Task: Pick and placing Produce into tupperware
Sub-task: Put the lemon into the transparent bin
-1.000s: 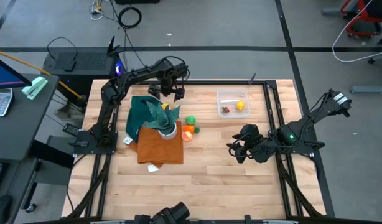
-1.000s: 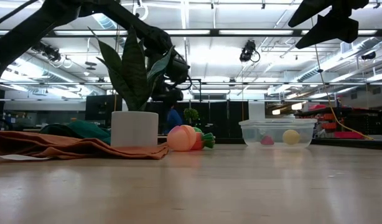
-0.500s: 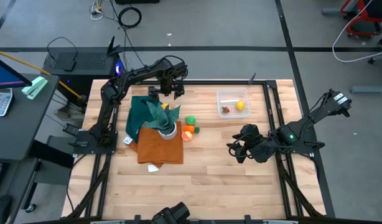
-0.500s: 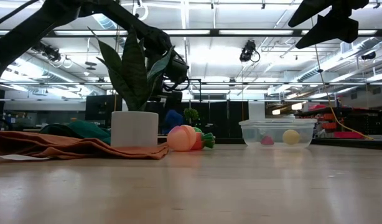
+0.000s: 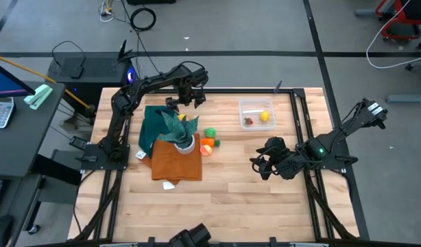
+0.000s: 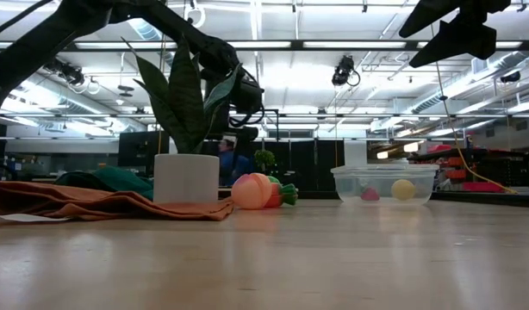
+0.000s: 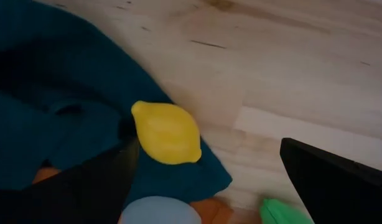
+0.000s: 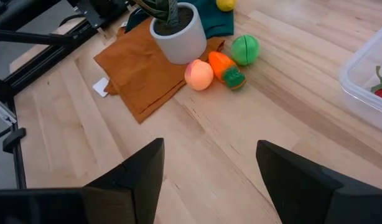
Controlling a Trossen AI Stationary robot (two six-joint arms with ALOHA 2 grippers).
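The left claw [image 5: 186, 96] hung wide open above the small yellow toy lemon [image 7: 167, 132], which lay on the dark teal cloth [image 7: 54, 118], its long axis across the gap. The right claw [image 8: 206, 180], partly open and empty, waited well apart.

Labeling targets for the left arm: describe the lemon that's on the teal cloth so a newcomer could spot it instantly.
Find the white plant pot on the left half of the table; a teal cloth lies behind it. The lemon sits on that cloth's edge, under the open left gripper. It is the only yellow piece outside the tupperware; the peach, carrot and green ball lie on bare wood.
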